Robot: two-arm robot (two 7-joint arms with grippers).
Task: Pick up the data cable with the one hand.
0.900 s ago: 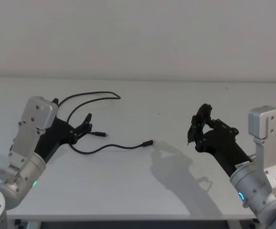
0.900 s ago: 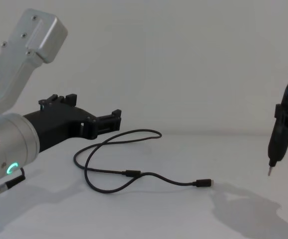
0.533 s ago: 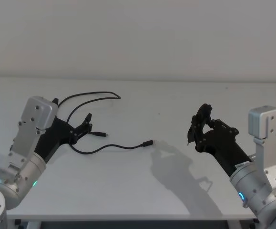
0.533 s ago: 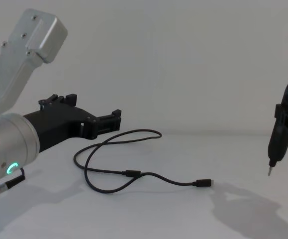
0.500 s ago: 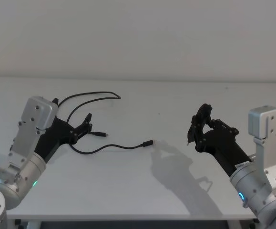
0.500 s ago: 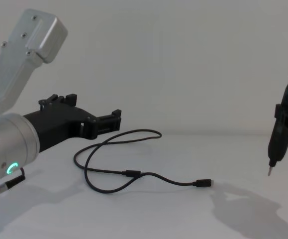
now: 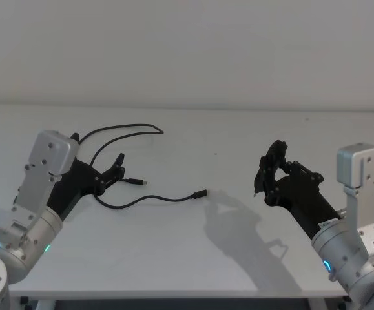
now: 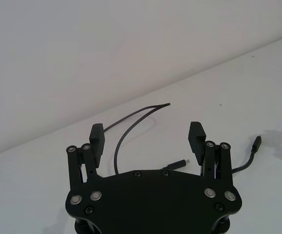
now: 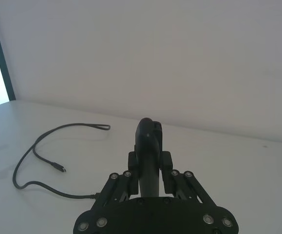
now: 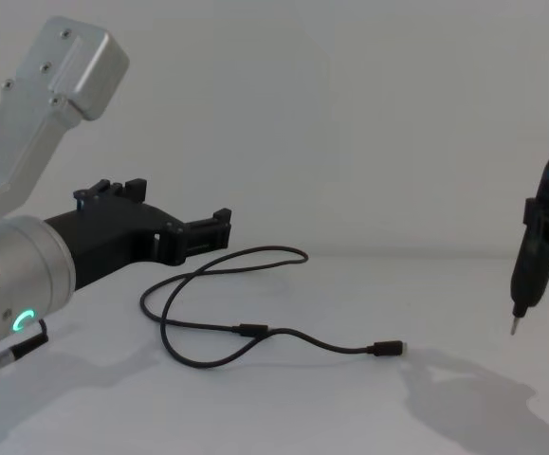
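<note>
White table (image 7: 193, 258), plain wall (image 7: 187, 51), looped data cable (image 10: 255, 331), left gripper (image 8: 145, 130) wide over it, right gripper (image 7: 270, 166) well apart.

Head high, chest low, wrists close

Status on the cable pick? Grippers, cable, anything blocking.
Left gripper open, hovering above data cable loop, not gripping. Right gripper off right, shut on black pin-tipped tool. Cable flat on table, nothing blocking.
</note>
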